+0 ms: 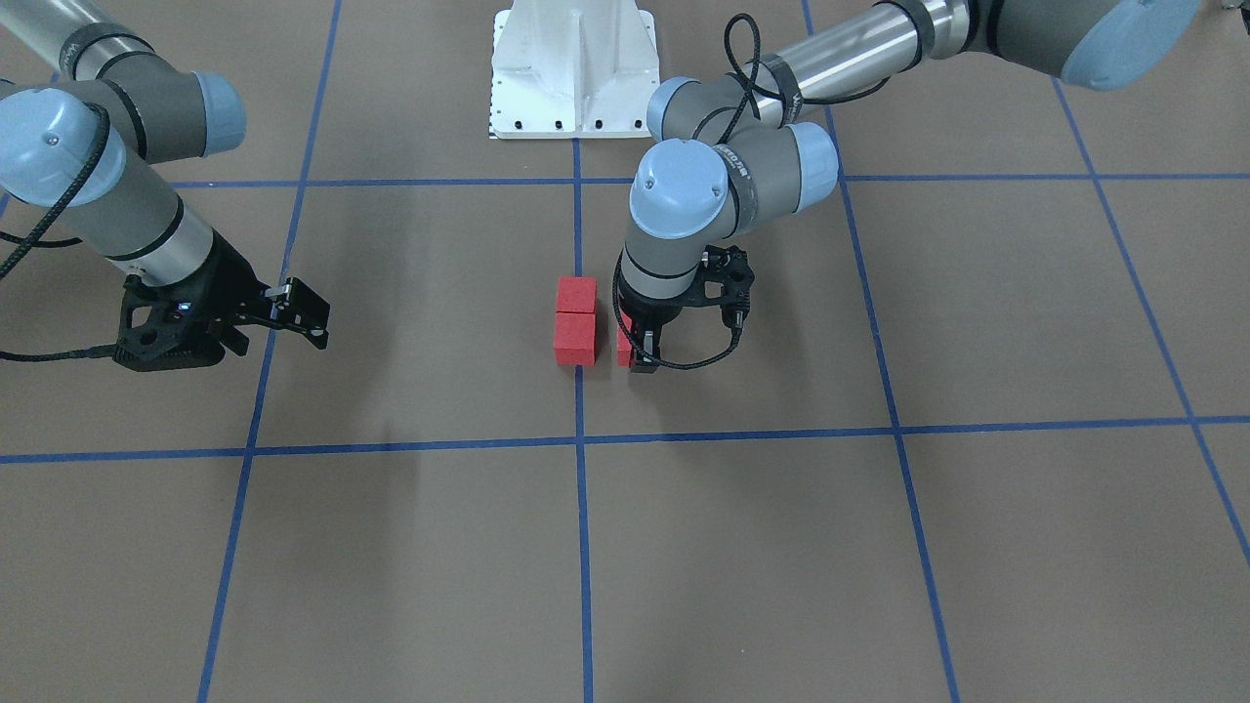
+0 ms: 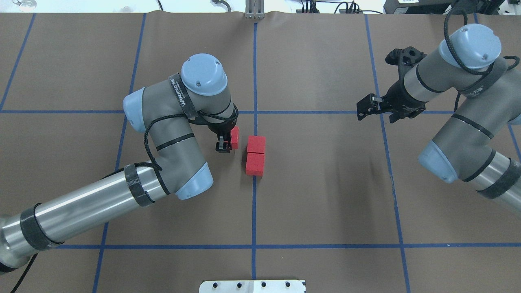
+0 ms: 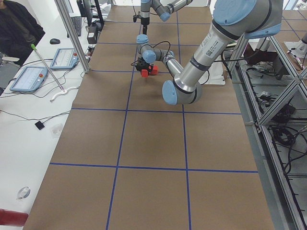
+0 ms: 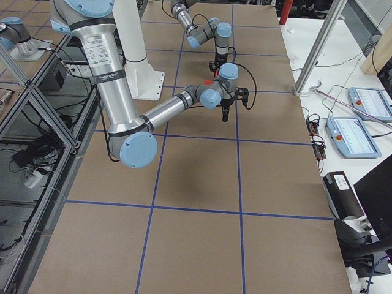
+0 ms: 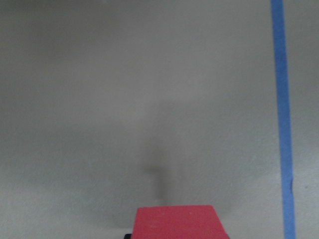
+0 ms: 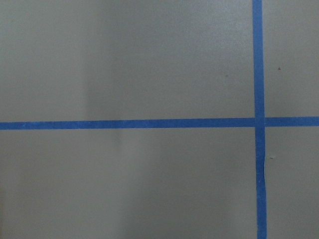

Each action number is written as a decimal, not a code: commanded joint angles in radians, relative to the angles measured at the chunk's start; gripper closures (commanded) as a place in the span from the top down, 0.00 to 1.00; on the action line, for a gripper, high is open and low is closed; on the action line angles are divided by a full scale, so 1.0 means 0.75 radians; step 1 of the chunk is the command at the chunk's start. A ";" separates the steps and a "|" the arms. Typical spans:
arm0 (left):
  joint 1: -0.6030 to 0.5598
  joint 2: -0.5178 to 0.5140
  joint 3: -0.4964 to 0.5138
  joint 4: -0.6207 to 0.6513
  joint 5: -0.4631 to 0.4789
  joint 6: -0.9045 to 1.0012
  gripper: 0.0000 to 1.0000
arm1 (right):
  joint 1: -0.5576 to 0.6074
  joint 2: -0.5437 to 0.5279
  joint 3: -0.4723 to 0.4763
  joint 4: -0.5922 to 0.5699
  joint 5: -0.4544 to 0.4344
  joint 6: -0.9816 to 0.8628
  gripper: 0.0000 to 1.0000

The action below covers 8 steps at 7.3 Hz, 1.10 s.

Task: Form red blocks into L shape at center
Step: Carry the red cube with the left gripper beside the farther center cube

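Across the whole scene, a matte brown paper-like surface lies flat, ruled into large squares by strips of blue tape. Two arms of brushed metal tube with grey joints and pale blue caps reach over it: the left arm bends in toward the middle, and the right arm stays out to the side. A black strap on each carries white lettering too small to read. A white metal base plate with a row of bolt holes sits at the robot's edge. The right hand, black and angular, hangs above bare surface with its jaws apart and nothing between them; its wrist view shows only a crossing of tape. The left hand points down, clamped narrow on the third block. Whether that cube touches the surface cannot be told. Two red blocks, plain matte cubes with a faintly grainy face, sit touching in a short row on the centre tape line. The third block is just beside the farther one on the robot's left, with a slim gap between them. The left wrist view shows only the third block's flat top at its lower edge. Both side views reduce the cubes to a red speck.
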 commanded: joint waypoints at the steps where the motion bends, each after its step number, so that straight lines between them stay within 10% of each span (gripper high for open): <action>1: 0.024 0.001 0.009 -0.058 0.003 -0.037 0.00 | 0.000 -0.001 0.001 -0.001 0.000 0.000 0.99; 8: 0.028 -0.009 0.028 -0.063 0.003 -0.052 0.00 | 0.000 -0.004 -0.001 -0.001 -0.010 -0.002 0.99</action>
